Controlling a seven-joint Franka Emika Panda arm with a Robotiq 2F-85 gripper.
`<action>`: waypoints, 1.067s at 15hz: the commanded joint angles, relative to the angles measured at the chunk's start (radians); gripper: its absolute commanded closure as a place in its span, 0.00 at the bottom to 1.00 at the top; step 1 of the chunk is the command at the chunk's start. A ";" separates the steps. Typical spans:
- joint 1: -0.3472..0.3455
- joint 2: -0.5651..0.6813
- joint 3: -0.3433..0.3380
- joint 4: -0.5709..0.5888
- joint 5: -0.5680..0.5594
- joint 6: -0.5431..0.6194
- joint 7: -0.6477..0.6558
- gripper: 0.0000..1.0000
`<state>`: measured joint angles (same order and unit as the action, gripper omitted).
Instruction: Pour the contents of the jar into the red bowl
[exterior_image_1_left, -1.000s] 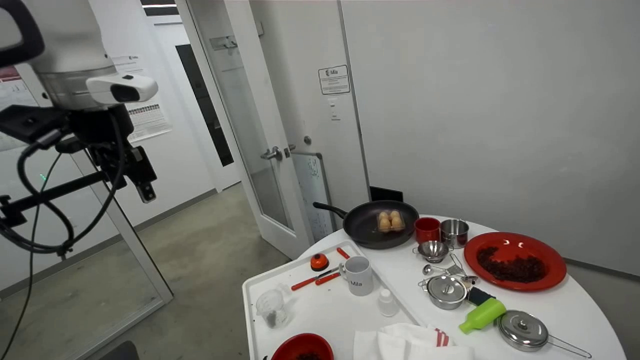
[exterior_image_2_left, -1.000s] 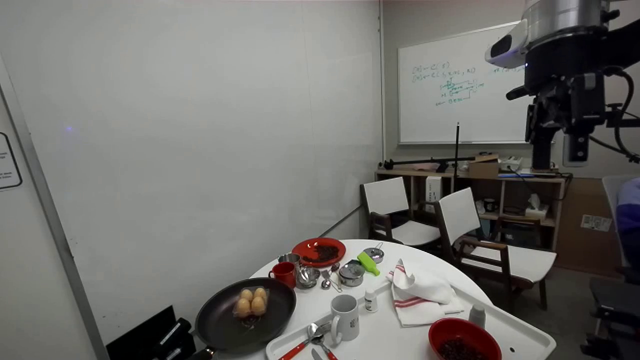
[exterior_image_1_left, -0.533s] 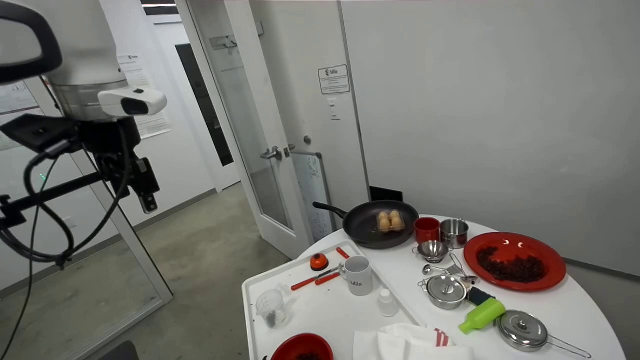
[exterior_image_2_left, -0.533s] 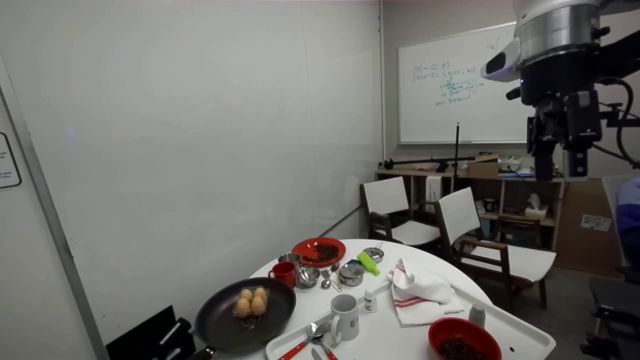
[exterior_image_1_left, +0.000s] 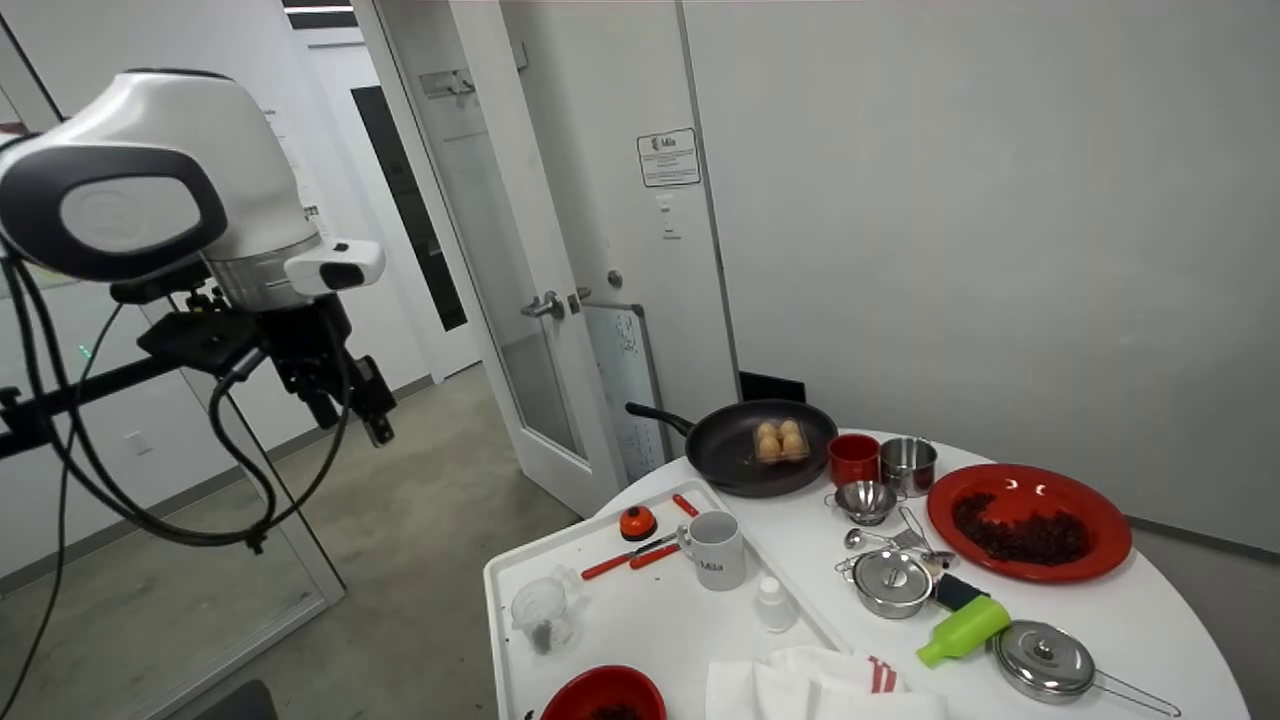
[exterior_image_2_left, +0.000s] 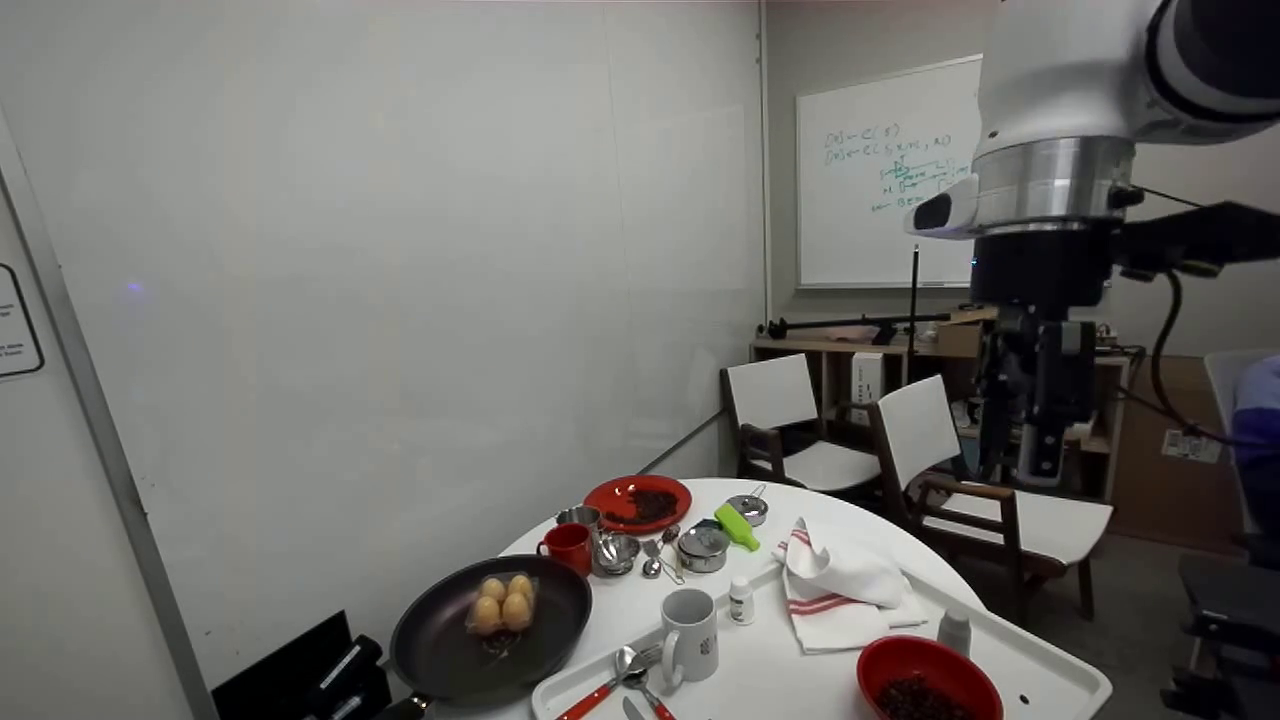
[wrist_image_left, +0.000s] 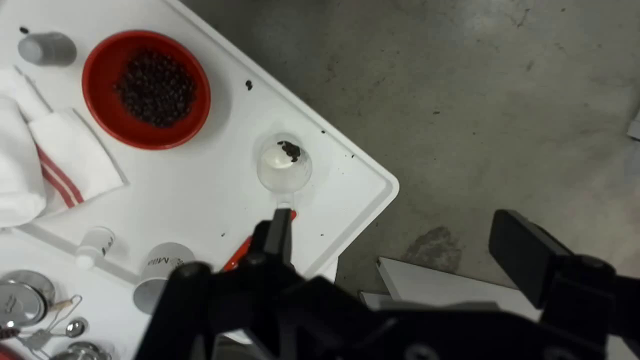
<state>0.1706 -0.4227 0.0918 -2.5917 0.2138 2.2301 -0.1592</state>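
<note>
My gripper is open and empty, its two fingers wide apart in the wrist view (wrist_image_left: 392, 220). It hangs in the air off the tray's end, higher than the table, in both exterior views (exterior_image_1_left: 352, 425) (exterior_image_2_left: 1015, 465). The clear jar with a handle (wrist_image_left: 284, 175) stands on the white tray (wrist_image_left: 345, 192) with a few dark bits inside. It also shows in an exterior view (exterior_image_1_left: 541, 610). One finger overlaps the end of its handle in the wrist view, without visible contact. The red bowl (wrist_image_left: 102, 85) holds dark beans and shows, cut off, in both exterior views (exterior_image_1_left: 580, 690) (exterior_image_2_left: 885, 655).
The tray also bears a grey mug (wrist_image_left: 170, 255), a white bottle (wrist_image_left: 97, 242), red-handled cutlery (exterior_image_1_left: 610, 567), an orange-red round thing (exterior_image_1_left: 638, 523) and a towel (wrist_image_left: 75, 165). Behind are a black pan (exterior_image_1_left: 715, 455), metal pots (exterior_image_1_left: 892, 580) and a wide red dish (exterior_image_1_left: 1115, 550).
The arm has come down and toward the table: right and lower in an exterior view, left and lower in the other view. The gripper stays open. The objects on the table have not moved.
</note>
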 joint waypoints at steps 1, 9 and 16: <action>0.002 0.198 0.097 0.079 -0.141 0.139 0.073 0.00; -0.011 0.580 0.132 0.303 -0.755 0.193 0.498 0.00; 0.070 0.835 0.048 0.569 -0.683 0.060 0.585 0.00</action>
<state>0.2045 0.3100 0.1710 -2.1506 -0.5487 2.3452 0.4165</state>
